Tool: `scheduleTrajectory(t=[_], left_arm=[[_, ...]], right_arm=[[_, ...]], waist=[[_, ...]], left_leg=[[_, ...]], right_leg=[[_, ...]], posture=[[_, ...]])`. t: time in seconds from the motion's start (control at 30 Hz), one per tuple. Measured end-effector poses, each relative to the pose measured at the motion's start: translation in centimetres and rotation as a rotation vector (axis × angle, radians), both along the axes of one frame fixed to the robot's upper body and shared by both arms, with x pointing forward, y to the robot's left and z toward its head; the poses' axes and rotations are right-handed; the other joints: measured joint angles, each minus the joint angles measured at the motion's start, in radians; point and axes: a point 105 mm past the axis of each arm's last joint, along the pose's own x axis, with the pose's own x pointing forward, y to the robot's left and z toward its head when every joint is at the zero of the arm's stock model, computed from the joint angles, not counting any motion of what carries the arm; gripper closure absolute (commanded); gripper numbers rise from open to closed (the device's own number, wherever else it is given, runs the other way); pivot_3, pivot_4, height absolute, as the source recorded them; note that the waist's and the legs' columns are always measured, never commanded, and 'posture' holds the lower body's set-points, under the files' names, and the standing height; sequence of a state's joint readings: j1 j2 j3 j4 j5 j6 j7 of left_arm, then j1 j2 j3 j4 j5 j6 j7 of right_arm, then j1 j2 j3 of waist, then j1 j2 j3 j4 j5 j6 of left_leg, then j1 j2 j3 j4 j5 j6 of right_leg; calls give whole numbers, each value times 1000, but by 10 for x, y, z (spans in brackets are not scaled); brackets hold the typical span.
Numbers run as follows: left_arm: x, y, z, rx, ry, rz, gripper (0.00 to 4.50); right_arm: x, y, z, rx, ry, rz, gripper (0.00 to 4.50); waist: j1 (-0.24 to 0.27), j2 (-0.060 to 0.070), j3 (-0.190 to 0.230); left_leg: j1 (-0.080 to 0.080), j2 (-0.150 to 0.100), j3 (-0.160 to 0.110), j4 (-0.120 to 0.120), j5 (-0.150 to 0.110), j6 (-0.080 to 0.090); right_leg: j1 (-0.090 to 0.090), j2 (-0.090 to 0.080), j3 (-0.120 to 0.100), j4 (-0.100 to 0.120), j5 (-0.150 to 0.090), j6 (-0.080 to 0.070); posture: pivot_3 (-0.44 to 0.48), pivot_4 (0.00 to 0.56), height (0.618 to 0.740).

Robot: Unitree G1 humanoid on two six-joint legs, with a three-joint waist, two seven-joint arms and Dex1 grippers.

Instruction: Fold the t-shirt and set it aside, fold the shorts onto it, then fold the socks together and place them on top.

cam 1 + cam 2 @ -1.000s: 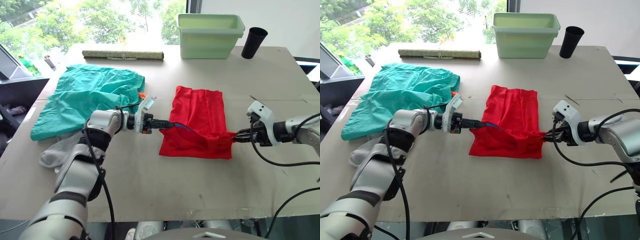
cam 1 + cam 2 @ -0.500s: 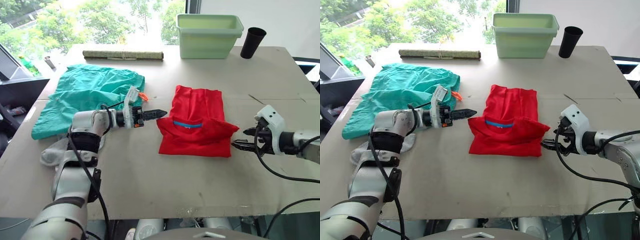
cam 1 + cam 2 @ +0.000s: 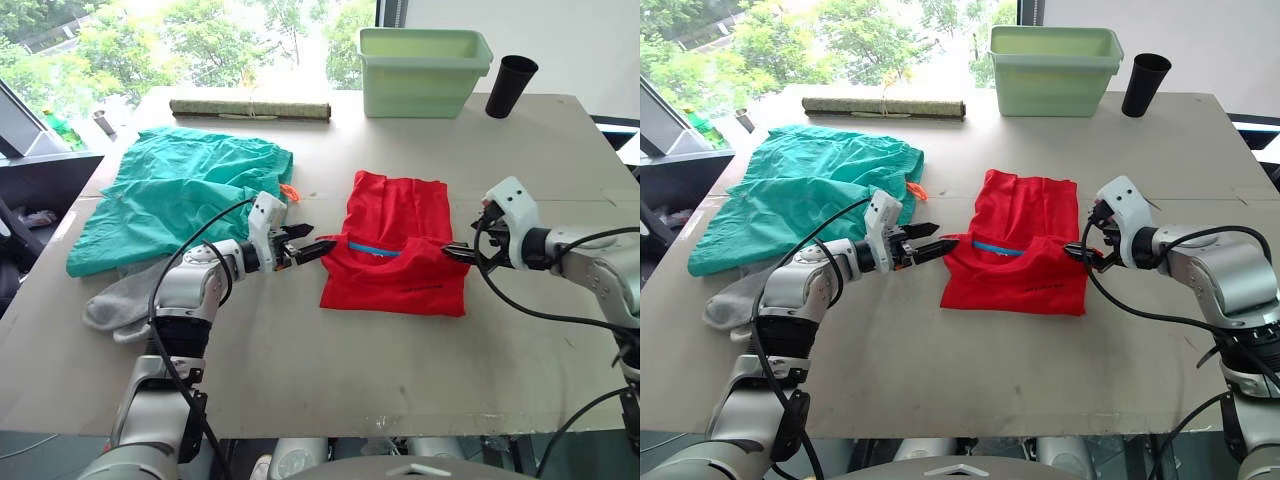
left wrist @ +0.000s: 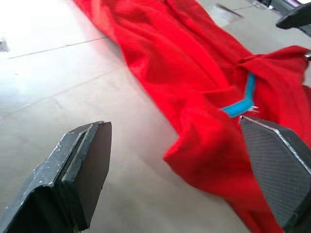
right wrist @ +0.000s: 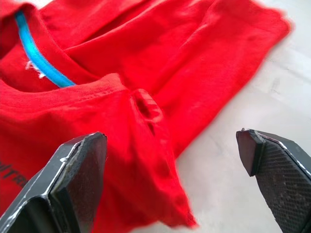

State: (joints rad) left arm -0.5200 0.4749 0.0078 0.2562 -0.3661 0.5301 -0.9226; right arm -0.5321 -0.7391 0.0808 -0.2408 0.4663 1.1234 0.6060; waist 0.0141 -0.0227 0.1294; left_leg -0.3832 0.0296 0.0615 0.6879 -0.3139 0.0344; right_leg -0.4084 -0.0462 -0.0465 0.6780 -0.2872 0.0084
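Note:
The red t-shirt [image 3: 400,262] lies folded in half at the table's middle, its blue neck label [image 3: 375,248] showing along the fold. My left gripper [image 3: 318,241] is open at the shirt's left edge, the cloth's corner lying between its fingers [image 4: 87,160]. My right gripper [image 3: 452,251] is open at the shirt's right edge, over a folded corner [image 5: 146,109]. Neither holds anything. The teal shorts [image 3: 180,190] with an orange cord [image 3: 288,190] lie spread at the left. The grey-white socks [image 3: 120,305] lie by the shorts' near edge.
A pale green bin [image 3: 425,58], a black cup [image 3: 510,86] and a rolled mat [image 3: 250,107] stand along the far edge. Bare table [image 3: 350,370] stretches in front of the shirt and to its right.
Both grippers have let go of the t-shirt and opened. The shirt's lifted part dropped flat onto itself. The grippers drew back, then returned to the shirt's left and right edges.

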Motion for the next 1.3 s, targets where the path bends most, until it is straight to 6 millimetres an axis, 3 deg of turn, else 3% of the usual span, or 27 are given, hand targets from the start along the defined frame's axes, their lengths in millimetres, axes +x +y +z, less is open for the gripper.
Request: scheduleTrajectory(t=[0.1,0.13,0.2,0.3,0.33,0.37,0.47,0.6,0.83,1.07,1.2,1.3], left_arm=[[2,-2,-7,30,-8,10,50],[3,-3,-7,27,-13,9,265],[2,-4,-7,25,-17,-8,837],[-6,-12,-11,40,2,-92,2125],[-10,-14,-13,47,10,-124,2689],[-13,-16,-14,47,14,-143,3057],[-17,-21,-12,31,10,-183,4494],[-16,-22,4,-37,-51,-191,4500],[8,-32,46,-84,-253,-133,4500],[59,-38,65,-12,-380,53,4500],[78,-42,68,29,-390,102,4500],[90,-51,59,99,-356,126,4500]], right_arm=[[0,5,-6,5,34,13,0],[0,6,-6,4,38,20,0],[0,7,-8,-7,45,28,545],[-3,8,-15,-36,79,44,1723],[-4,9,-17,-42,86,49,2360],[-4,8,-17,-43,89,49,2687],[-5,8,-18,-44,88,49,4219],[-8,4,-17,-30,80,30,4392],[6,-3,15,35,-75,-93,4392],[55,-11,43,64,-212,-211,4392],[80,-15,42,52,-224,-244,4392],[105,-15,35,8,-211,-249,4392]], waist=[[-1,0,0],[0,0,0],[-1,0,0],[0,0,0],[-1,0,0],[-1,0,0],[-1,0,0],[0,0,0],[0,0,0],[-3,0,0],[-5,0,0],[-11,0,0]], left_leg=[[0,0,0,0,0,0],[0,0,0,0,0,0],[0,0,0,0,0,0],[0,0,0,0,0,0],[0,0,0,0,0,0],[0,0,0,0,0,0],[0,0,0,0,0,0],[0,0,0,0,0,0],[0,0,0,0,0,0],[0,-1,0,-1,0,0],[0,-2,1,-1,0,0],[0,-3,1,-1,0,0]], right_leg=[[0,0,0,0,0,0],[0,0,0,0,0,0],[0,0,0,0,0,0],[0,0,0,0,0,0],[0,0,0,0,0,0],[0,0,0,0,0,0],[0,0,0,0,0,0],[0,0,0,0,0,0],[0,0,0,0,0,0],[0,0,0,0,0,0],[-1,0,-1,0,0,1],[-1,0,-1,0,0,1]], posture=[[0,150,740],[0,150,740],[0,150,740],[0,150,740],[0,150,740],[0,150,740],[0,150,740],[0,150,740],[0,150,740],[0,150,740],[0,150,740],[0,150,740]])
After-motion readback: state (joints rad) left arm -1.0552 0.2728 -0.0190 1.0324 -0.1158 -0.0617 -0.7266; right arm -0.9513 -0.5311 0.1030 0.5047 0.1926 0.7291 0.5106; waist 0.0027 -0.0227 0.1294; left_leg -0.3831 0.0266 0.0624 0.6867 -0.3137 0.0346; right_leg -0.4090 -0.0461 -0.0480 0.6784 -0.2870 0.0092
